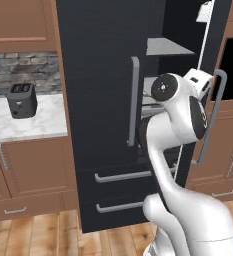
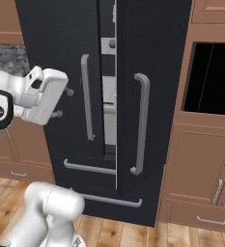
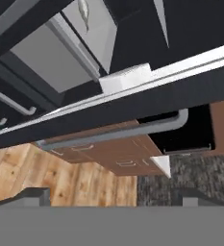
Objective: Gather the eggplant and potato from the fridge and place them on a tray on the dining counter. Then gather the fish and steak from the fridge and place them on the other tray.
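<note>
The black fridge stands in front of me with its left door shut. Its right door hangs ajar, and grey shelves show in the gap. My gripper hovers open and empty a little in front of the doors at handle height, its dark fingertips pointing at the fridge. In the hand view the fingertips stand wide apart below the ajar door's silver handle. A slim silvery shape on a shelf may be the fish. Eggplant, potato and steak are hidden; the trays and dining counter are out of view.
Two fridge drawers with bar handles sit below the doors. A black toaster stands on the marble wall counter at the left. A black built-in microwave in wood cabinetry is at the right. Wood floor lies below.
</note>
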Available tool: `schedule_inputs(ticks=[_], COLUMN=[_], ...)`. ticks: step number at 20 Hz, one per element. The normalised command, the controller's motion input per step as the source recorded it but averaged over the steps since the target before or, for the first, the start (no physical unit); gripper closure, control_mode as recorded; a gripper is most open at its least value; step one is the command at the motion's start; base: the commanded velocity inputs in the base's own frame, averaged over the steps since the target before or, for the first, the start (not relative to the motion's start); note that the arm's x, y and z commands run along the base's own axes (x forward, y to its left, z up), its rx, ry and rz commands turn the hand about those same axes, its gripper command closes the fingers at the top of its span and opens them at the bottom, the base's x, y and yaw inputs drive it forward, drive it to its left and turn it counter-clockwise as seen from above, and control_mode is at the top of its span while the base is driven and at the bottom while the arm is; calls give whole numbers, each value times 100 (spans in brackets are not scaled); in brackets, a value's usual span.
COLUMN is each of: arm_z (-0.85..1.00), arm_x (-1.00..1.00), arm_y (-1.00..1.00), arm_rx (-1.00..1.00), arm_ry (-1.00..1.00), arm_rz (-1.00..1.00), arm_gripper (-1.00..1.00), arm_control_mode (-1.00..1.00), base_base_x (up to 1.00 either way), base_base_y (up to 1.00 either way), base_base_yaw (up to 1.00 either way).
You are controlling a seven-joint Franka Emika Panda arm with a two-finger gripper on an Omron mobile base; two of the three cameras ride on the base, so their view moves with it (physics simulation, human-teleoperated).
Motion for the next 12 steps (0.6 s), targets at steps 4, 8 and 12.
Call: schedule_inputs(ticks=[4, 8, 12], arm_z=[0, -1, -11], arm_x=[92, 91, 93], arm_y=[-9, -36, -64], arm_rx=[-11, -14, -6], arm_ry=[15, 6, 12], arm_rz=[-7, -11, -6], arm_gripper=[-100, -100, -100], arm_control_mode=[-100, -100, -100], base_base_x=[0, 0, 0], base_base_y=[0, 0, 0], base_base_yaw=[0, 0, 0])
